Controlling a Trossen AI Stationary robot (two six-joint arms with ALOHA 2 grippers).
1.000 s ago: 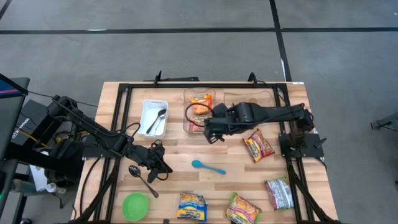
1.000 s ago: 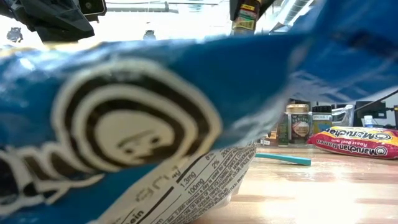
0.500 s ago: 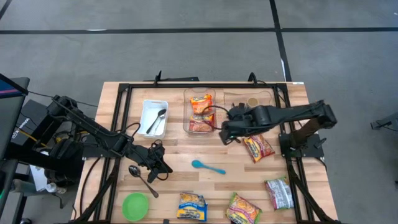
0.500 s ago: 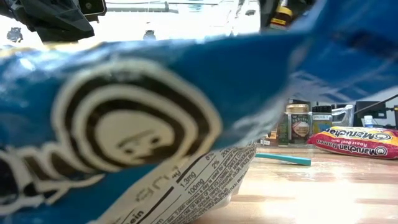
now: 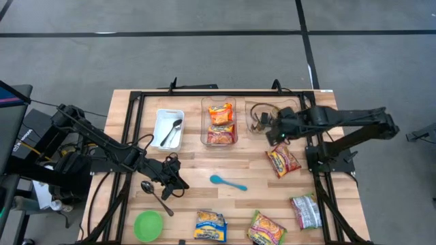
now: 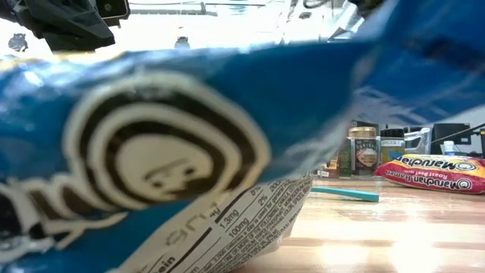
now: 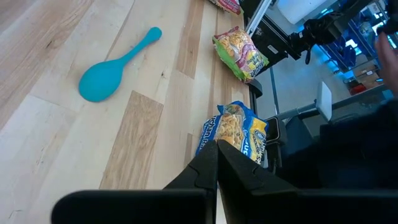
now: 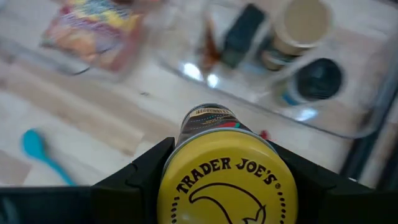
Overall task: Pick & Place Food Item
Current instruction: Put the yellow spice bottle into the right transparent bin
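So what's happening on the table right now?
The right gripper holds a yellow-lidded jar above the clear bin at the table's far right, where other jars already sit. The left gripper, shut and empty, waits near the metal spoon. Noodle packets and a blue spoon lie on the table.

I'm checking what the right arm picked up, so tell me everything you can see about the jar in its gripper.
The jar is a small spice-type container with a yellow lid printed TRADER JOE'S above a line drawing, and a dark label on its body. The right gripper holds it between its dark fingers, one on each side of the lid. It hangs above the wooden table near the clear bin that holds other small jars. Its contents cannot be seen.
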